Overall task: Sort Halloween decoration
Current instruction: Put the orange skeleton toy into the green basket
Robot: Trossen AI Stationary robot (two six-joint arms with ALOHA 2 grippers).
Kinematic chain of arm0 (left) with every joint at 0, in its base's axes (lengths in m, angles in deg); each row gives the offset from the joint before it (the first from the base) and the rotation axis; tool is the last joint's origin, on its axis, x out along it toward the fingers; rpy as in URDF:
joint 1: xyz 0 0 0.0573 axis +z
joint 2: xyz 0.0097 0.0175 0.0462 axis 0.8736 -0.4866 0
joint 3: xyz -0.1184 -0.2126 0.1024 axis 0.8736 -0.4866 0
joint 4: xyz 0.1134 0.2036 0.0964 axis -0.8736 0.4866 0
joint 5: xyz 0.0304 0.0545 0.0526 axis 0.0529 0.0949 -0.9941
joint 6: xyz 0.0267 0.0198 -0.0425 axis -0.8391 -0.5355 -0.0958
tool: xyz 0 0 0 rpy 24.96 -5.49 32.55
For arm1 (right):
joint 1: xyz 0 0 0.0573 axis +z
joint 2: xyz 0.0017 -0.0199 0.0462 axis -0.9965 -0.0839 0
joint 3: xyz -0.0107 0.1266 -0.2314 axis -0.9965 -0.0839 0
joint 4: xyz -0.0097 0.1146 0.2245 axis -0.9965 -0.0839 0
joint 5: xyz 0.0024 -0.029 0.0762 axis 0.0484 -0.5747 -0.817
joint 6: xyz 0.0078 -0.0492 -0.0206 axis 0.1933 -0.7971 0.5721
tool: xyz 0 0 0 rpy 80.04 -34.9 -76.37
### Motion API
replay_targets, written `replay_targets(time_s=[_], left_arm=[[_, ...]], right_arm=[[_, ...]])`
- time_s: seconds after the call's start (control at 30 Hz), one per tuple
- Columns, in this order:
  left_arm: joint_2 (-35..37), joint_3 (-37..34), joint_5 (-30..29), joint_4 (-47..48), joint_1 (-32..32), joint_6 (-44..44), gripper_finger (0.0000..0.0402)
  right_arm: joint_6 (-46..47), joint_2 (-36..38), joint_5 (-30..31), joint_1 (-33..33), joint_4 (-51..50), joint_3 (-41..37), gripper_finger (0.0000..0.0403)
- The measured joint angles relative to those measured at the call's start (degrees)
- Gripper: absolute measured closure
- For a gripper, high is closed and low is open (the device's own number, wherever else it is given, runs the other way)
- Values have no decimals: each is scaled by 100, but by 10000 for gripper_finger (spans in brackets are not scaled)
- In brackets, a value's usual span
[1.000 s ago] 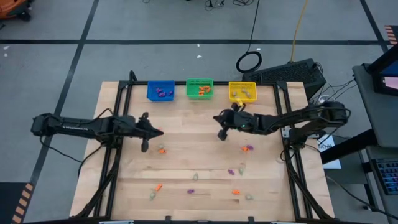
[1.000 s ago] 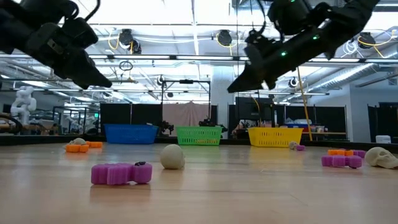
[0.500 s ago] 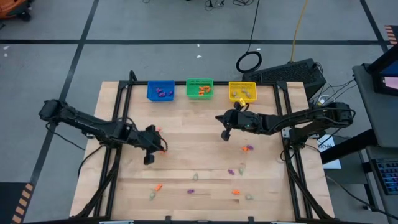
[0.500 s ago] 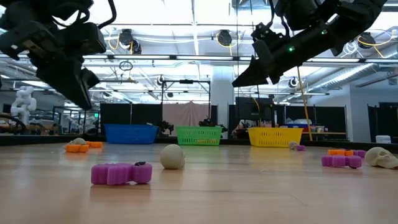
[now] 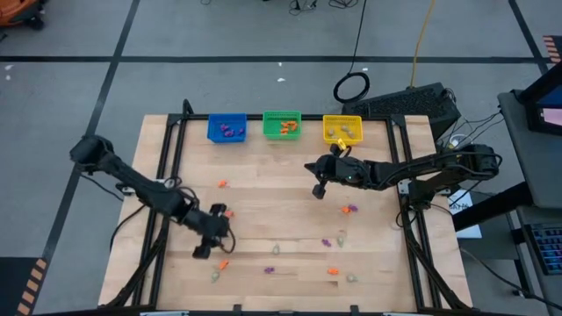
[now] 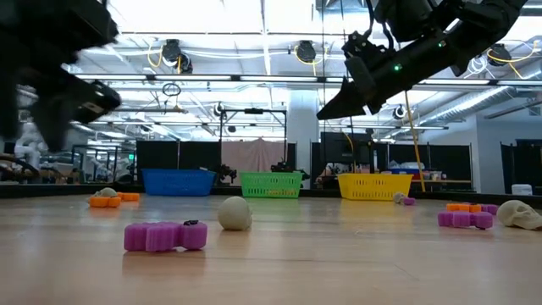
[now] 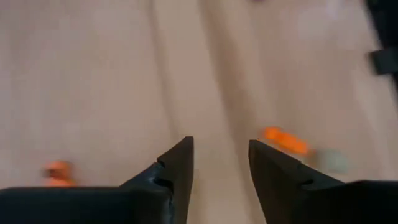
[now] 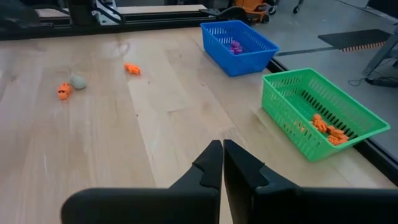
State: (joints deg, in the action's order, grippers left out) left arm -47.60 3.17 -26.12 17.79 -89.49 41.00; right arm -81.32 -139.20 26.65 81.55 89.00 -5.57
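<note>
Left gripper [image 5: 209, 239] open, empty, lower left of high view; orange trinket [image 5: 223, 263] just below (nearer than right gripper [image 5: 320, 186], shut, idle).

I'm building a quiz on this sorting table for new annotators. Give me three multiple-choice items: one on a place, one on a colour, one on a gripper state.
1. Where does the green bin stand in the row of three bins?
A. at the left end
B. in the middle
C. at the right end

2. What colour are the trinkets in the green bin?
A. purple
B. orange
C. pale beige-grey

3. How are the left gripper's fingers?
A. open, nothing between them
B. shut on a purple trinket
C. shut on a bin rim

Key: 1 B, the green bin sits between the blue bin and the yellow bin. 2 B, orange trinkets lie in it. 3 A, the left gripper shows bare table between its spread fingers.
</note>
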Motion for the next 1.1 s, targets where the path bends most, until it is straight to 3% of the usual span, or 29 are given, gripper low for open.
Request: replay_targets(time_s=[0.23, 0.47, 0.93, 1.1], left_arm=[[-598, 241, 376, 16, -590, 2031, 230], [-1286, 618, 372, -165, -753, 3116, 230], [-2285, 1071, 684, -146, -747, 4196, 231], [-2285, 1073, 682, 135, -757, 4304, 263]], right_arm=[[-22, 0, -2, 2, -16, 2, 403], [-142, -2, -4, 0, -23, 2, 403], [-207, -4, -7, 0, -262, 7, 403], [-201, -4, -7, 0, -270, 7, 403]])
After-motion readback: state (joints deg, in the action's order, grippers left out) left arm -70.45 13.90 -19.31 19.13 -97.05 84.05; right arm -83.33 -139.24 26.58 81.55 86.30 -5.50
